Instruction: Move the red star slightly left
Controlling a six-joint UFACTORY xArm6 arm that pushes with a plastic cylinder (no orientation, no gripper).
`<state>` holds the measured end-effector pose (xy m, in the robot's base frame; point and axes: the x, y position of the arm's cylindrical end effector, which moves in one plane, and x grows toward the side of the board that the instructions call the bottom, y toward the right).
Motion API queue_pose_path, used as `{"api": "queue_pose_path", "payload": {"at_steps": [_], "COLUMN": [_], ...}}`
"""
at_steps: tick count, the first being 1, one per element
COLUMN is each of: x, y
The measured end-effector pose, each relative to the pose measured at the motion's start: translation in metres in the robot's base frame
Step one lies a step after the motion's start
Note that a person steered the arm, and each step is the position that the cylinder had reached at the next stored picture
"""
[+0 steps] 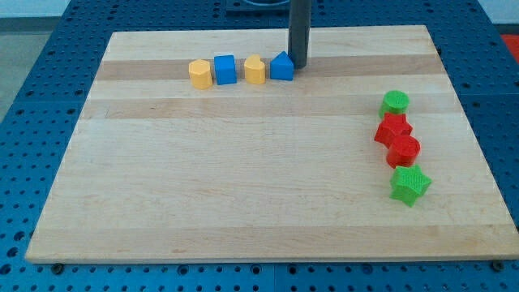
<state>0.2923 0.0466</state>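
Observation:
The red star (392, 129) lies at the view's right on the wooden board (243, 178). It sits in a column of blocks, below a green round block (395, 103) and touching a red round block (404, 151) just below it. A green star (409, 185) ends the column. My tip (298, 66) is far from the red star, near the view's top centre, right beside a blue block (281, 66).
A row of blocks lies near the view's top: a yellow block (199, 74), a blue cube (225, 70), a second yellow block (255, 70) and the blue block by my tip. A blue perforated table surrounds the board.

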Motion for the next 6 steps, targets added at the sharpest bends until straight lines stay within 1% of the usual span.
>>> {"api": "queue_pose_path", "payload": {"at_steps": [3,4,5,6], "x": [0.028,0.012,-0.009,-0.012], "y": [0.002,0.023,0.082,0.137]}}
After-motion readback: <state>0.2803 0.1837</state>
